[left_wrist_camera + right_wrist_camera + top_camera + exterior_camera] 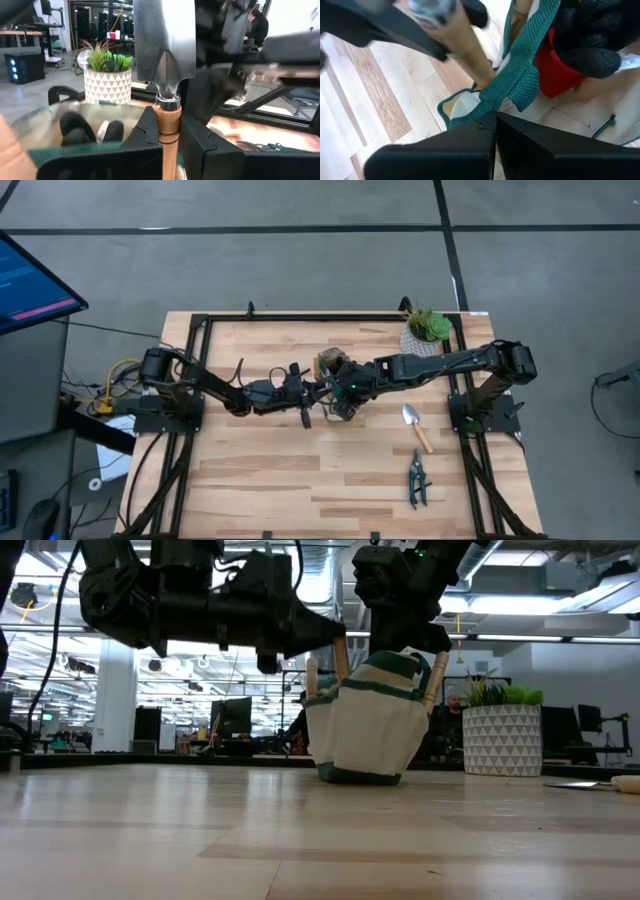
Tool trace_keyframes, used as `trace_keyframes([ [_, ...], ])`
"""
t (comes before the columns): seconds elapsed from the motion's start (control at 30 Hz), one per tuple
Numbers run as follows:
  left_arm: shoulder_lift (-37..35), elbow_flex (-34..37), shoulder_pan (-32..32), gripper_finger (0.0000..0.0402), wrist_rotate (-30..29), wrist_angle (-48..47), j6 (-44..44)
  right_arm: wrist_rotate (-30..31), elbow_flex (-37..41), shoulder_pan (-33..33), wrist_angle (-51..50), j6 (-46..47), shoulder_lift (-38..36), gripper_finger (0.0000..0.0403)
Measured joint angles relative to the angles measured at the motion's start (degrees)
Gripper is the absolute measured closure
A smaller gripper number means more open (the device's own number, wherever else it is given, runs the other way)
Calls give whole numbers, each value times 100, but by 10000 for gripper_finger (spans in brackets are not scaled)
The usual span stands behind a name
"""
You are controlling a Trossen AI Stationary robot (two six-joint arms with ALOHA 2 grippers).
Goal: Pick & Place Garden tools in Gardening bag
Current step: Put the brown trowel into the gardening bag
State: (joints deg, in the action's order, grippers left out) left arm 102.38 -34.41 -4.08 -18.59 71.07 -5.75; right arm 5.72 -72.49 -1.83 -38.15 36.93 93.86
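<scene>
Beige bag (365,725) upright, trowel (415,426), shears (416,479) aside

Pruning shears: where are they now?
In the high view the shears lie on the table's right front part, just below the loose trowel, outside the bag.

We are seeing a pale wooden tabletop (250,470) carrying the gardening bag (365,720) (mid-table), a potted plant (427,330) at a back corner, a trowel (416,426) and pruning shears (416,478).
</scene>
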Motion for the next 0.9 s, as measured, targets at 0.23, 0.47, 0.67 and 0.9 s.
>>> trace_keyframes([
  [0.23, 225, 17, -39, 391, 36, 269, -70, -54, 0, 0, -12, 2, 0, 403],
  [0.47, -284, 31, -214, 391, 45, -939, -75, -81, 0, 9, 17, -136, -1, 403],
  [0.67, -133, 31, -258, 391, 9, -936, -264, -96, 1, 52, 153, -151, -1, 403],
  [0.9, 268, 28, -278, 391, -75, -899, -506, -138, 0, 88, 245, -146, -2, 403],
])
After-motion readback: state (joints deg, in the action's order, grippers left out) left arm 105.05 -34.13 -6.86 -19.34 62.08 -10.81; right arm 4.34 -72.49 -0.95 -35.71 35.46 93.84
